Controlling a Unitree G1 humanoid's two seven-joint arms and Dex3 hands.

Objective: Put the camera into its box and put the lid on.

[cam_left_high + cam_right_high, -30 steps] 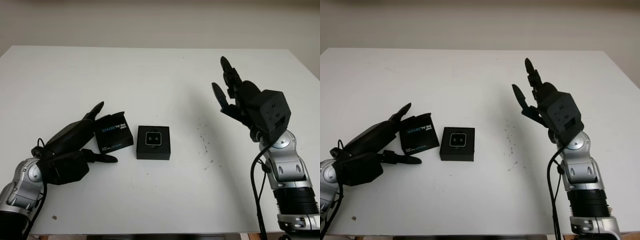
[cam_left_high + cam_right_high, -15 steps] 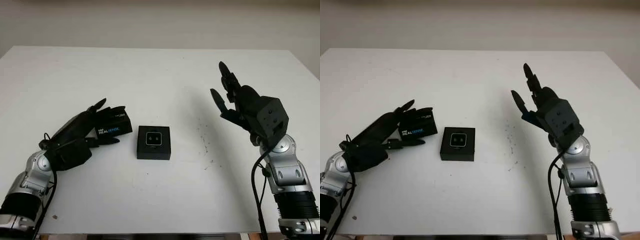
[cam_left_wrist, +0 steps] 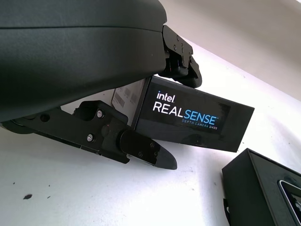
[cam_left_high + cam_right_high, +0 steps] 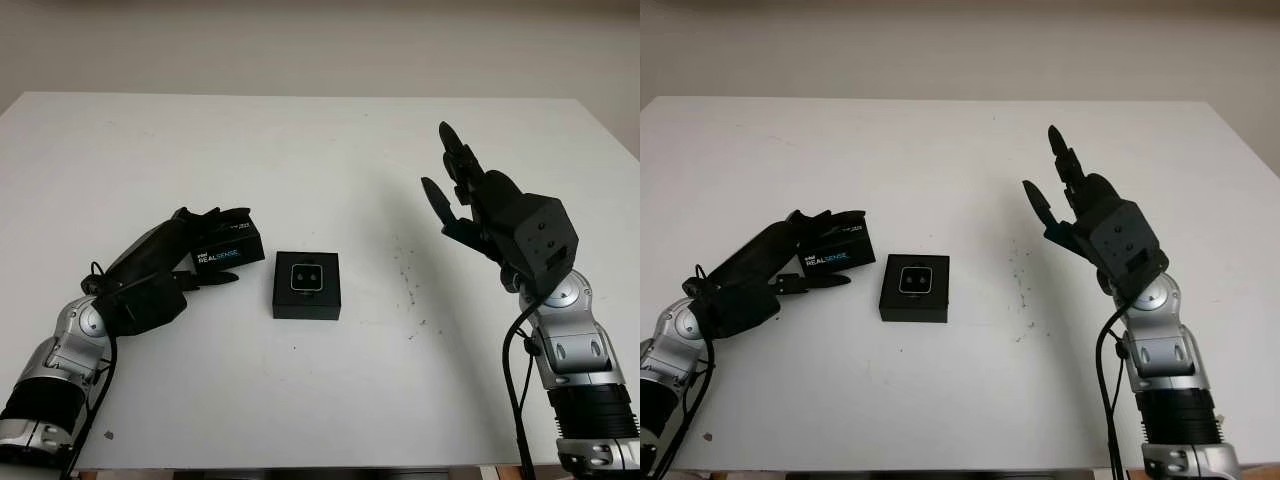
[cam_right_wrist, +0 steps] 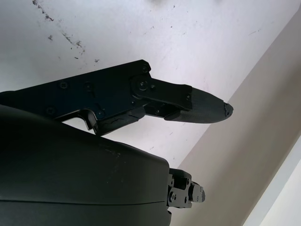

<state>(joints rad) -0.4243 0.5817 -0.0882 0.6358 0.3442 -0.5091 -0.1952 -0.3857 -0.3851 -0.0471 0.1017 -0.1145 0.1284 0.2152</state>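
A small black box (image 4: 306,298) sits at the table's middle with the silver-faced camera (image 4: 306,274) lying in it. Its black lid (image 4: 228,252), printed "REALSENSE", is just left of the box, tilted up on its edge. My left hand (image 4: 236,246) is shut on the lid, fingers over its top edge and thumb under its front. In the left wrist view the lid (image 3: 193,115) sits between the fingers (image 3: 183,70), with a corner of the box (image 3: 256,186) beside it. My right hand (image 4: 445,180) is open, raised above the table to the right of the box.
The white table (image 4: 320,150) runs to a pale wall at the back. Dark specks (image 4: 408,280) mark the surface between the box and the right arm. A black cable (image 4: 512,370) hangs beside the right forearm.
My left hand has closed around the lid and tipped it up from lying flat, shifting it slightly back. The right hand has barely moved.
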